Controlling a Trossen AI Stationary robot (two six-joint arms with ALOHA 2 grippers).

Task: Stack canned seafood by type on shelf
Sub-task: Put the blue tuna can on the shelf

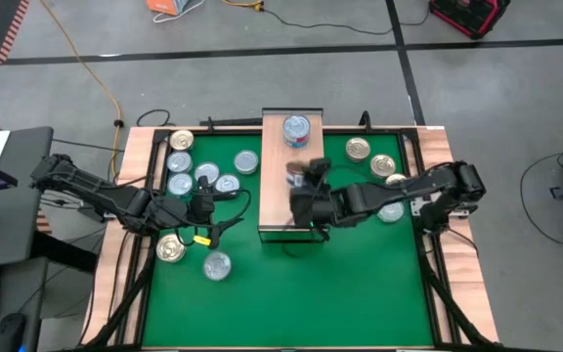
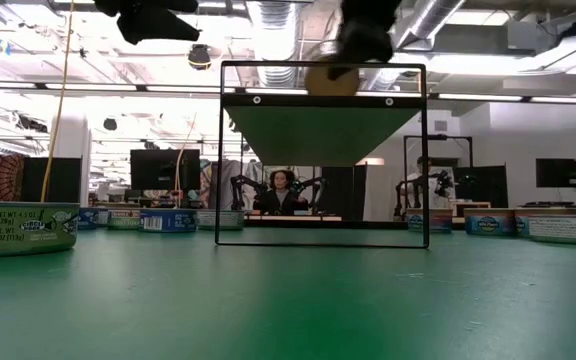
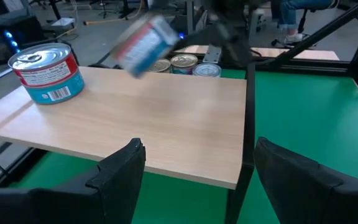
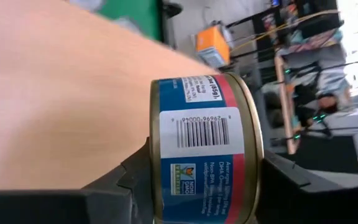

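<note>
— Two tins concern the shelf [image 1: 292, 174] just now, don't they? What is the shelf made of?

— Pale wood, a long flat plank with fine straight grain and a dark metal frame at its edges, standing on the green mat [image 1: 281, 293].

— And the tins?

— One can [image 1: 296, 128] stands upright at the shelf's far end: short, round, ribbed silver lid, red and blue paper label. A second can [image 4: 205, 149] sits between the right gripper's [image 1: 299, 196] dark fingers over the shelf's middle. It has a gold rim, a blue and red label and a white barcode patch, and lies turned on its side in the right wrist view. The fingers are parted to the can's width and press it from both sides.

— The other arm?

— The left gripper [image 1: 206, 202] hangs beside the shelf's left edge, fingers spread wide with nothing between them.

— Other tins?

— A cluster of flat round cans [image 1: 203, 174] lies on the mat left of the shelf, silver and gold tops, and a few more cans [image 1: 374, 156] right of it.
</note>
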